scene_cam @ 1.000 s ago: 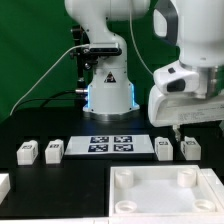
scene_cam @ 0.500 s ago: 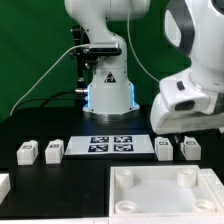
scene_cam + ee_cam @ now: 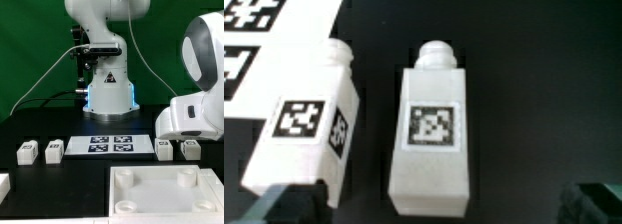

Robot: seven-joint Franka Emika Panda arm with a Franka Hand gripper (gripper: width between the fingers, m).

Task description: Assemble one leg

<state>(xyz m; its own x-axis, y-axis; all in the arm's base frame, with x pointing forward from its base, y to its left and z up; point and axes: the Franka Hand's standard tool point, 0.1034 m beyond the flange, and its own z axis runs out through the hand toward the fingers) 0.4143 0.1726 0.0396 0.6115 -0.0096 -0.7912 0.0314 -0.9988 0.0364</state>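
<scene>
Four small white legs with marker tags lie on the black table. Two are at the exterior view's left (image 3: 27,152) (image 3: 54,150) and two at its right (image 3: 163,149) (image 3: 189,149). The arm's white hand (image 3: 196,115) hangs just above the right pair and hides its own fingers. In the wrist view one leg (image 3: 434,130) lies lengthwise between my spread dark fingertips (image 3: 287,205). A second leg (image 3: 313,120) lies beside it. My gripper (image 3: 441,205) is open and holds nothing.
The marker board (image 3: 110,144) lies between the leg pairs; it also shows in the wrist view (image 3: 246,40). The large white panel (image 3: 150,200) with round corner sockets lies in front. A white part (image 3: 3,185) sits at the left edge.
The hand has barely moved from its place just over the two right legs.
</scene>
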